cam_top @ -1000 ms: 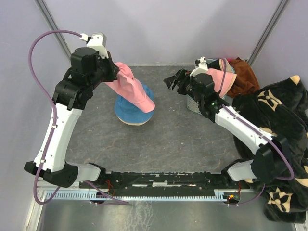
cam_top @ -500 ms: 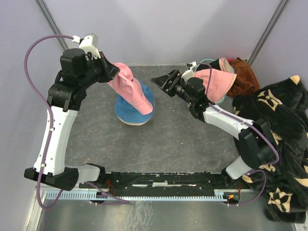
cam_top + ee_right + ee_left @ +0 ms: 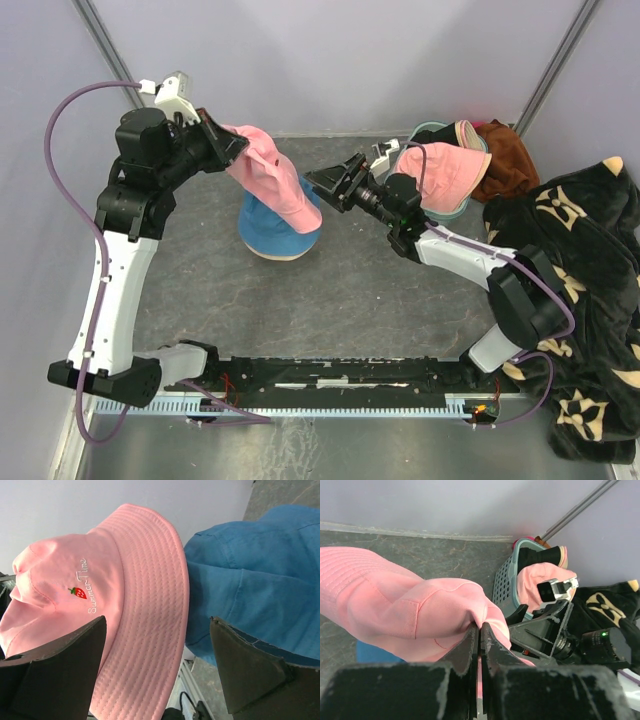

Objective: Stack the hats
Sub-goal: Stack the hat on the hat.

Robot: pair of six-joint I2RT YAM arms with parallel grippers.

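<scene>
My left gripper [image 3: 235, 145] is shut on a fold of a pink hat [image 3: 268, 180] and holds it up at the back left. The pink hat [image 3: 410, 610] hangs down onto a blue hat [image 3: 275, 232] that lies on the table. My right gripper [image 3: 325, 185] is open and points left, just right of the hanging brim. In the right wrist view the pink hat's [image 3: 125, 595] stitched brim and the blue hat [image 3: 250, 590] sit between and beyond the spread fingers of that gripper [image 3: 159, 622]. A second pink hat [image 3: 445, 172] lies on the teal basket [image 3: 428, 129].
A rust-brown cloth [image 3: 510, 155] lies behind the basket at the back right. A black blanket with beige pattern [image 3: 580, 260] is heaped along the right side. Grey walls close in the back and both sides.
My right gripper has swung left from the basket to the pink hat's edge. My left gripper has kept the held pink hat in about the same place.
</scene>
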